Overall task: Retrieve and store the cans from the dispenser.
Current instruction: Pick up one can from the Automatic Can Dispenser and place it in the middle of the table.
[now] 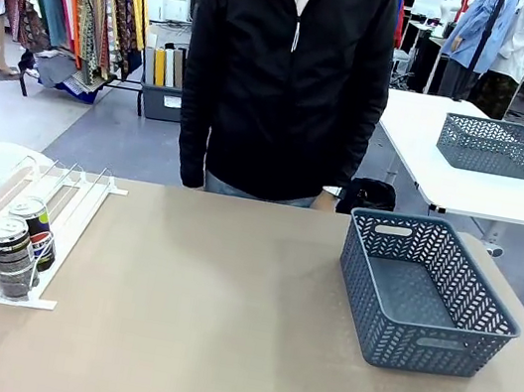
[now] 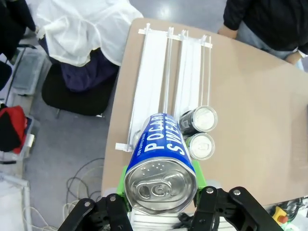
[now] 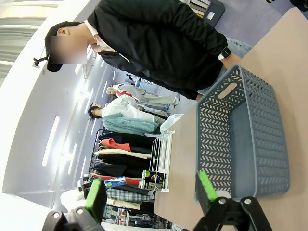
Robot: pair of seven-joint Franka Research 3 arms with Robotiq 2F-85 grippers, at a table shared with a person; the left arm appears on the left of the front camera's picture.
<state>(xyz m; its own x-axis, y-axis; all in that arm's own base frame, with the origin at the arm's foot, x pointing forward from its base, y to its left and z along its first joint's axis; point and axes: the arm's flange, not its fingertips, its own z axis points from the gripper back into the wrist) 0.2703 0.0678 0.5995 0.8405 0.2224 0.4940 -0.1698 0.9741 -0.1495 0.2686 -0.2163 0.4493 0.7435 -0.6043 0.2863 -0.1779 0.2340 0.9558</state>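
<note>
Tan surface (image 1: pixel 218 340): dispenser (image 2: pixel 153 72) at L edge, basket (image 1: pixel 437 354) at R. L end effector (image 2: pixel 161 192) clamped on blue-white can (image 2: pixel 162 149) lifted above dispenser; two dark cans (image 2: pixel 198 120) below it. R end effector (image 3: pixel 151 190) wide, empty.

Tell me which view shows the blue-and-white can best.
Left wrist view: the blue-and-white can sits large, silver top and lettering sharp, clamped between the green pads of the left gripper. The front view catches only another like it at the left edge, partly cut off. In the right wrist view it is tiny and far off.
</note>
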